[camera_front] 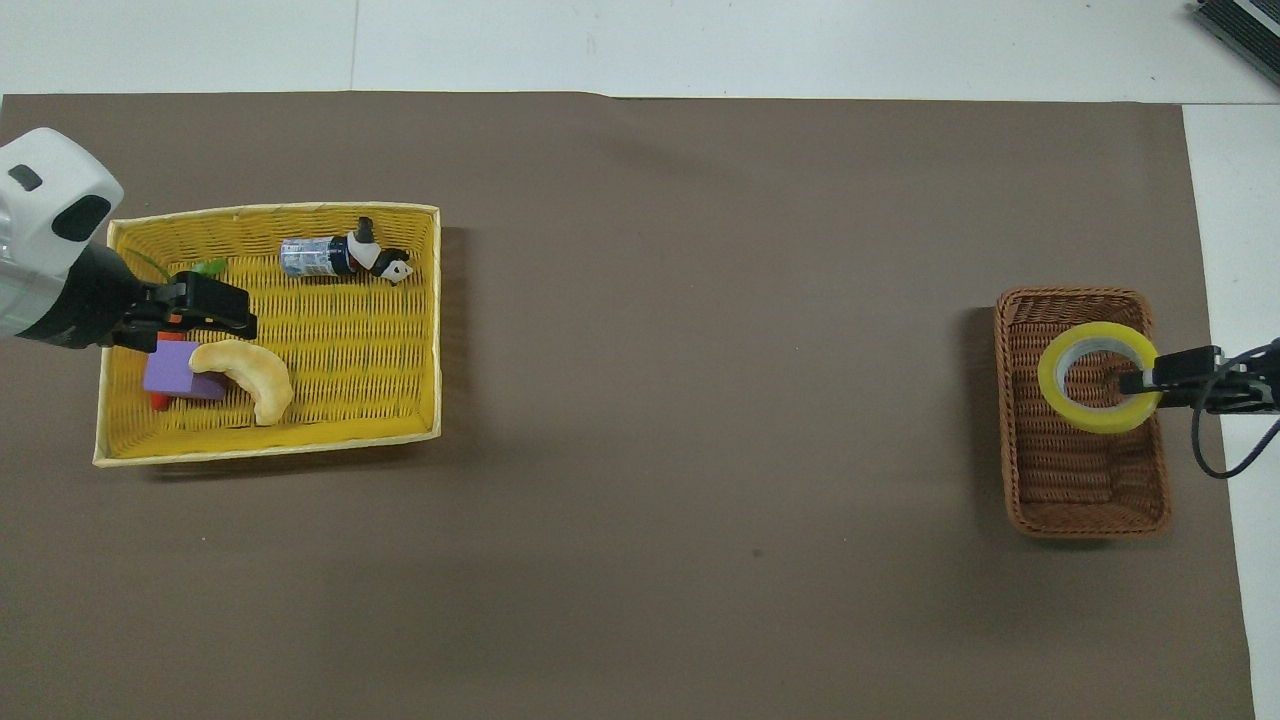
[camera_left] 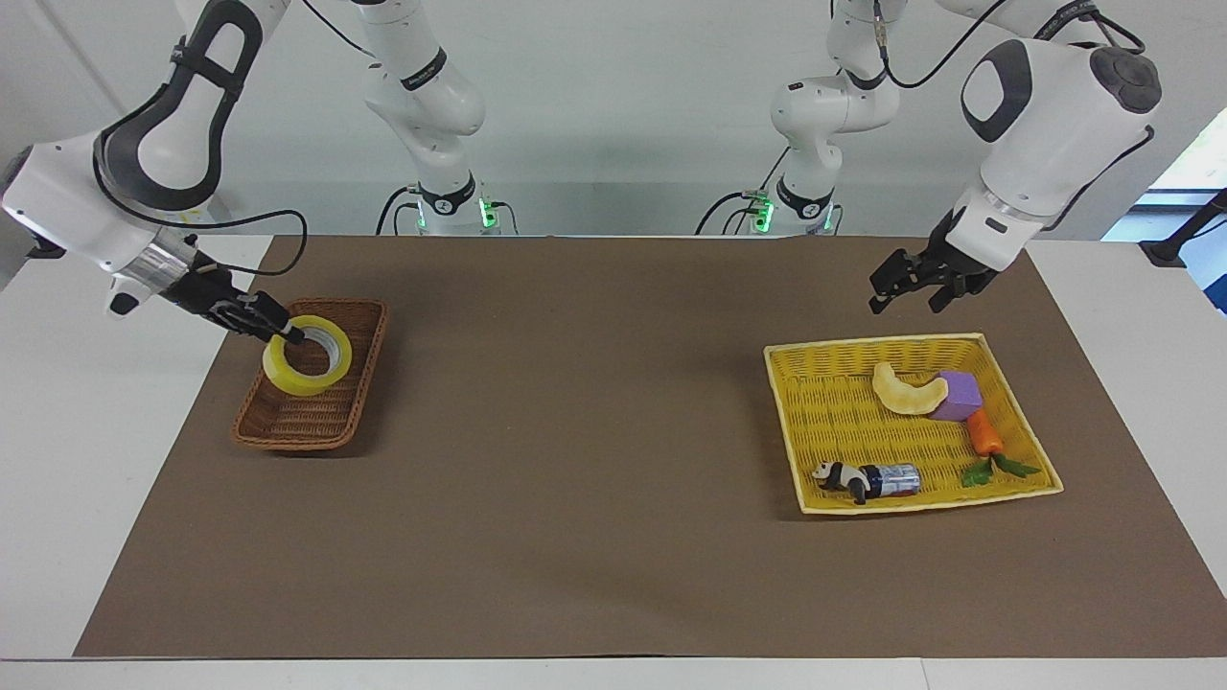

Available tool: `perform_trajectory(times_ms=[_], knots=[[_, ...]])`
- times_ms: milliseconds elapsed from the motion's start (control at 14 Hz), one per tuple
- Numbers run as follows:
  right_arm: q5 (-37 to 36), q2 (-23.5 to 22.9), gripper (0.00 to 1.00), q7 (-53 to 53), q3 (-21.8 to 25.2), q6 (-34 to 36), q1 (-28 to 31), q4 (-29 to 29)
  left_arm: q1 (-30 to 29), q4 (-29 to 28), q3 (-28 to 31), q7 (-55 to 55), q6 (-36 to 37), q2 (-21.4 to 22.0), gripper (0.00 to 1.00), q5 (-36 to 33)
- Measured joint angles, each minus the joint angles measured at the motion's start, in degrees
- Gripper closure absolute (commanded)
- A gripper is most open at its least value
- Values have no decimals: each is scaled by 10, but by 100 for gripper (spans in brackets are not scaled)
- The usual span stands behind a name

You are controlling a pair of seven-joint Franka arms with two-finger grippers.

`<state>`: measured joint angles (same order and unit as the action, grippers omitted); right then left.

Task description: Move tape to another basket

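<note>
The right claw [camera_left: 288, 335] pinches the rim of the yellow tape roll [camera_left: 308, 355] and holds it tilted over the brown wicker basket [camera_left: 288, 422] at the right arm's end of the bench. The left claw [camera_left: 901, 287] hangs over the yellow woven tray [camera_left: 824, 422]; whether it is parted I cannot tell.

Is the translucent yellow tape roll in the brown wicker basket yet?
Not set down: the tape roll hangs over the basket, gripped by the right gripper.

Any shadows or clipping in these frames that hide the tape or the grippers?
Facing view: soft even light, tape clear over the basket, both grippers whole. Overhead view: right gripper and left gripper partly cut off by the frame edges; baskets cast faint shadows.
</note>
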<state>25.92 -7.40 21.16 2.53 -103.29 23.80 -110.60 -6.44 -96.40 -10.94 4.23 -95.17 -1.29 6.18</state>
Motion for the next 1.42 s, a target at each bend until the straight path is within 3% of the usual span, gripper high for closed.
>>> perform_trajectory(times_ms=[712, 926, 997, 1068, 1139, 1211, 1424], knots=[[-11, -3, 98, 53, -1, -63, 6, -61, -1, 20, 32, -63, 61, 25, 0, -37], [-30, -3, 78, 57, -1, -73, 7, -70, -1, 20, 31, -64, 62, 26, 0, -56], [-33, -5, 66, 60, -1, -78, 7, -73, -1, 20, 31, -64, 62, 27, 0, -57], [-33, -7, 46, 70, -1, -82, 7, -76, -1, 21, 30, -64, 61, 27, 0, -57], [-33, -10, 7, 80, -1, -85, 7, -77, -1, 21, 30, -64, 61, 27, 0, -57], [-33, -11, 0, 85, -1, -85, 8, -77, -1, 21, 30, -64, 61, 27, 0, -57], [-34, -14, 0, 87, -2, -99, 8, -71, -1, 22, 31, -64, 61, 27, 0, -57]])
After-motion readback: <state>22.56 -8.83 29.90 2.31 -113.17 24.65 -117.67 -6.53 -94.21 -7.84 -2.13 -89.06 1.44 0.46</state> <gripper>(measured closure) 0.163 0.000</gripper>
